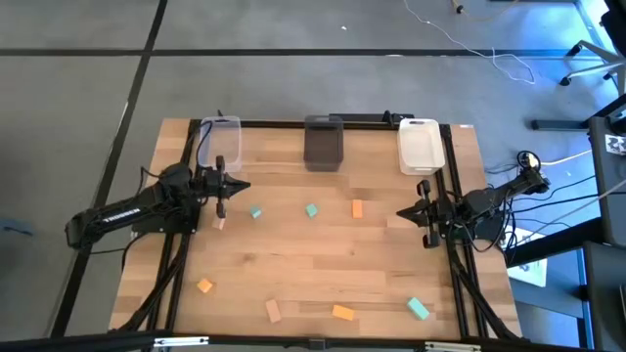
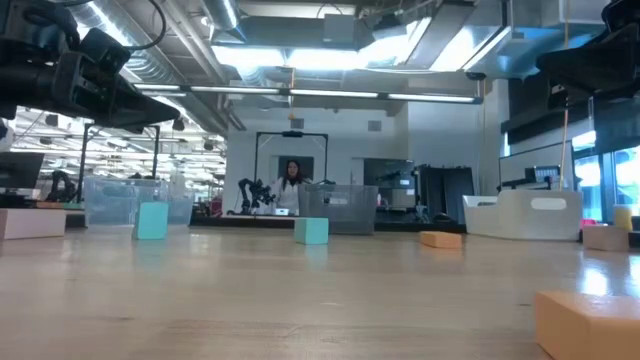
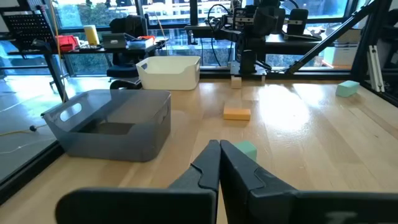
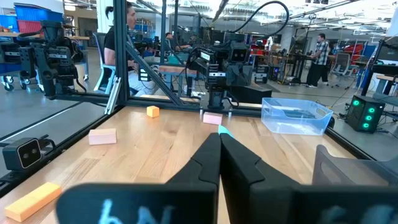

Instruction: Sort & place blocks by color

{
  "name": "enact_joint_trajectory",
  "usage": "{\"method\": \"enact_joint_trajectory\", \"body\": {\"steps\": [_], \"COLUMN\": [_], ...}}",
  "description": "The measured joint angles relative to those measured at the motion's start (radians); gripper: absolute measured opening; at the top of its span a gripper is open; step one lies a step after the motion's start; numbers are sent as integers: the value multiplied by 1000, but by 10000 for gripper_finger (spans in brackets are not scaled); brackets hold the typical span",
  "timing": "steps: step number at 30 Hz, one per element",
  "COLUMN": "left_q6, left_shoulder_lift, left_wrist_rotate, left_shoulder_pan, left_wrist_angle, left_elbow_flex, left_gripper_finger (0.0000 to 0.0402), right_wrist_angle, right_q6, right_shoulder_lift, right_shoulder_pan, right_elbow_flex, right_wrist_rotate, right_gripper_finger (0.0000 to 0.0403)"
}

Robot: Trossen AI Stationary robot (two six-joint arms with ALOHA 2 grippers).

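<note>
Small blocks lie flat and scattered on the wooden table. In the high view two teal blocks (image 1: 255, 211) (image 1: 312, 209) and an orange block (image 1: 357, 208) lie in a row mid-table. A tan block (image 1: 220, 223) lies beside the left arm. Near the front edge are an orange block (image 1: 204, 286), a tan block (image 1: 273, 311), another orange block (image 1: 342, 313) and a teal block (image 1: 418, 308). My left gripper (image 1: 245, 185) (image 3: 219, 149) hovers shut at the table's left. My right gripper (image 1: 399, 213) (image 4: 219, 140) hovers shut at the right. Each points toward the centre.
Three bins stand along the far edge: a clear bin (image 1: 220, 132) on the left, a grey bin (image 1: 324, 143) in the middle and a white bin (image 1: 419, 145) on the right. Black frame rails run down both table sides. People stand in the room beyond.
</note>
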Motion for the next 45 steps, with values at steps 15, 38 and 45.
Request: {"method": "enact_joint_trajectory", "body": {"steps": [15, 38, 45], "left_q6": [0, 0, 0], "left_shoulder_lift": [0, 0, 0], "left_wrist_rotate": [0, 0, 0], "left_shoulder_pan": [0, 0, 0], "left_wrist_angle": [0, 0, 0], "left_elbow_flex": [0, 0, 0], "left_gripper_finger": [0, 0, 0], "right_wrist_angle": [5, -312, -681], "right_q6": [28, 126, 405], "right_shoulder_lift": [0, 157, 450], "right_shoulder_pan": [0, 0, 0], "right_elbow_flex": [0, 314, 579], "right_wrist_rotate": [0, 393, 378], "right_gripper_finger": [8, 2, 1]}}
